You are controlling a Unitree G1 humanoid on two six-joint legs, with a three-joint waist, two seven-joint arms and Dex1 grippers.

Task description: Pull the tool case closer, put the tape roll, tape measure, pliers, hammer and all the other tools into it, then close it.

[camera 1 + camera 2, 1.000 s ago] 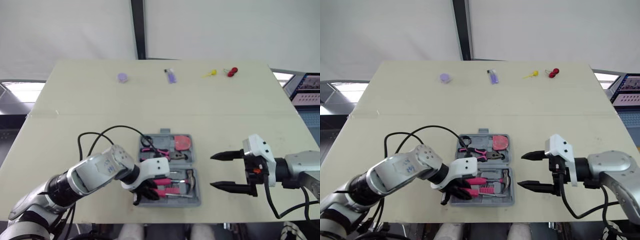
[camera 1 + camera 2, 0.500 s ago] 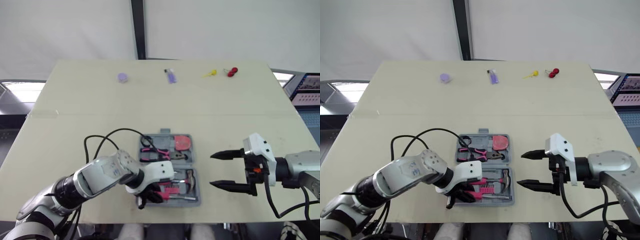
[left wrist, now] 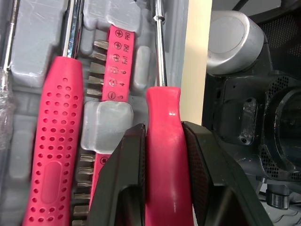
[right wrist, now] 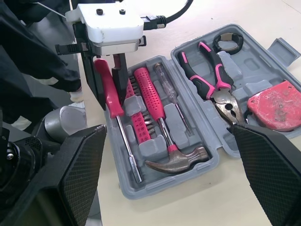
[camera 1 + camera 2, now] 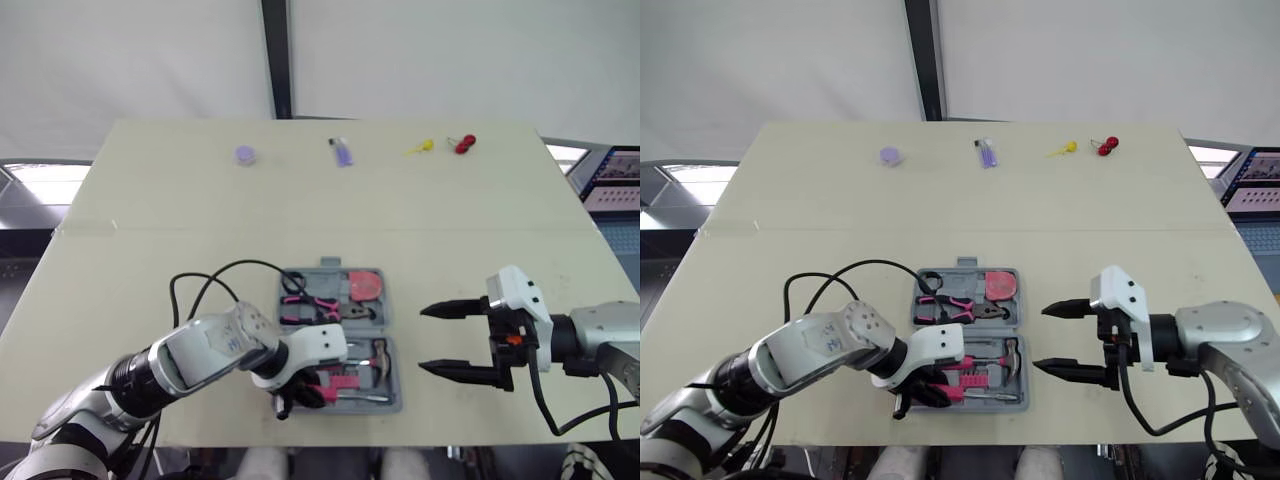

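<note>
Currently gripped: screwdriver (image 3: 162, 155), taken by the red handle. Lies with the shaft along the outermost slot of the tool case (image 4: 162, 188), on the side nearest the table's front edge. Cannot tell whether fully seated in the moulding.

Handling, judged:
- Light, stiff, not fragile; should tolerate a short drop into the slot.
- Glossy smooth plastic handle, so probably slippery under a side pinch and liable to twist or slide lengthwise.
- Best hold at mid-handle, at the thick part. Thin steel shaft too narrow and slick for a sure grip.

Left gripper (image 3: 163, 129): black fingers (image 3: 129, 179) pressed against opposite sides of the handle, clamped on it with no visible gap.

Just beside, in the same half of the case: bit strip (image 3: 115, 66), perforated pink handle (image 3: 51, 141), hammer (image 4: 176, 162). In the other half: pliers (image 4: 214, 80), tape measure (image 4: 273, 106), tape roll (image 4: 228, 42).

Case open and flat on the table (image 5: 200, 200), close to the near edge. Hard plastic shell, loaded; likely needs a push at the rim of the far half to fold shut.

Right gripper (image 5: 421, 340): near the case on its right side, apart from it, fingers spread wide, holding nothing, tips pointing toward the case.
</note>
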